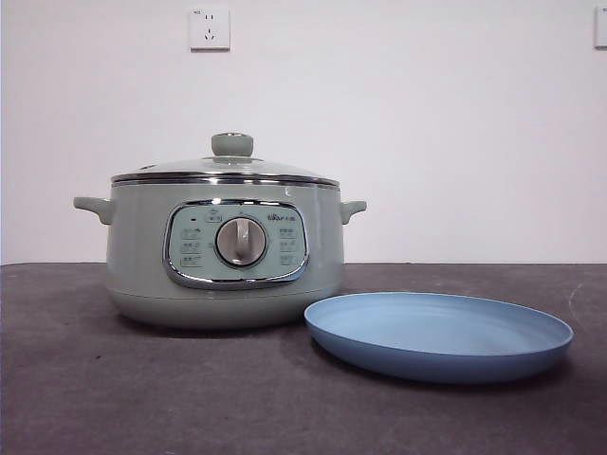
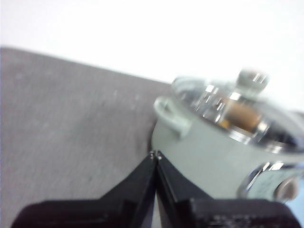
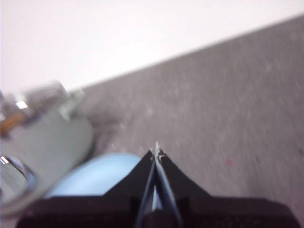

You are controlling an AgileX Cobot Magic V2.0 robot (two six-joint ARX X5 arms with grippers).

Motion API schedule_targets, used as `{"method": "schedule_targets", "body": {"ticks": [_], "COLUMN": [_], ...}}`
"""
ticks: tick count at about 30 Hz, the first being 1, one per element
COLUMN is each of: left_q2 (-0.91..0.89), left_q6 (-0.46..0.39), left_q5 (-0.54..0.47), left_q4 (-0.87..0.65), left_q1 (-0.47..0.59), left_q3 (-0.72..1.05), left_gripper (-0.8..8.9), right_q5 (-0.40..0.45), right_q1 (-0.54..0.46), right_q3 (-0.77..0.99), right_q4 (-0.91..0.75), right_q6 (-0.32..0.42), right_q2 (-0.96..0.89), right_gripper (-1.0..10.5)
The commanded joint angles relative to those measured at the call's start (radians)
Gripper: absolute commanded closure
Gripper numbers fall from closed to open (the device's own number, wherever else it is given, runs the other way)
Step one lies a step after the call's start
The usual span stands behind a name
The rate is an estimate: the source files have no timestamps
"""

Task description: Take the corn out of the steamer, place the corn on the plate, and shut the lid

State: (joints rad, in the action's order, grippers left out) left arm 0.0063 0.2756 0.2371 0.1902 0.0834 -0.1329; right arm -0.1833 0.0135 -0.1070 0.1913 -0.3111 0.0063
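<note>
My left gripper (image 2: 156,156) and right gripper (image 3: 156,151) hang with jaws pressed together, holding nothing. The corn (image 2: 240,116) sits inside the steamer (image 1: 225,246) under its glass lid (image 1: 228,169). A poor pinch on the small knob (image 1: 232,144) could drop the lid onto the plate (image 1: 438,334) just beside it.

The lid (image 1: 226,171) sits on the pot (image 1: 224,275), closing off its inside; open air above the knob (image 1: 232,144). The plate (image 1: 438,335) lies just beside the pot, bare and reachable from above. Open table (image 1: 85,389) lies before the pot.
</note>
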Motion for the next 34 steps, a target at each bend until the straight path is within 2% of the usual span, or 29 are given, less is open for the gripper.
{"method": "schedule_targets", "body": {"ticks": [1,6,11,15,20,26,30,34], "left_q2": [0.009,0.059,0.168,0.269,0.397,0.539,0.616,0.669], "left_q6": [0.043,0.042,0.029,-0.022,-0.097,-0.207,-0.283,-0.338], "left_q5": [0.006,0.040,0.147,0.222,0.310,0.417,0.425,0.425], "left_q4": [0.031,0.095,0.157,0.209,0.326,0.498,0.631,0.735], "left_q1": [0.002,0.002,0.002,0.002,0.002,0.002,0.002,0.001], "left_q3": [-0.061,-0.185,-0.333,-0.448,-0.599,-0.772,-0.875,-0.941], "left_gripper": [8.21,8.21,8.21,8.21,8.21,8.21,8.21,8.21], "right_q5": [-0.008,-0.083,-0.208,-0.325,-0.455,-0.473,-0.473,-0.473], "right_q1": [0.002,0.002,0.002,0.002,0.003,0.031,0.063,0.095], "right_q3": [-0.062,-0.183,-0.358,-0.521,-0.737,-0.954,-1.057,-1.101], "right_q4": [-0.011,-0.006,0.061,0.187,0.393,0.621,0.738,0.797], "right_q6": [-0.037,-0.035,-0.019,0.053,0.190,0.348,0.412,0.438], "right_q2": [0.023,0.116,0.290,0.438,0.621,0.791,0.873,0.916], "right_gripper": [9.6,9.6,9.6,9.6,9.6,9.6,9.6,9.6]}}
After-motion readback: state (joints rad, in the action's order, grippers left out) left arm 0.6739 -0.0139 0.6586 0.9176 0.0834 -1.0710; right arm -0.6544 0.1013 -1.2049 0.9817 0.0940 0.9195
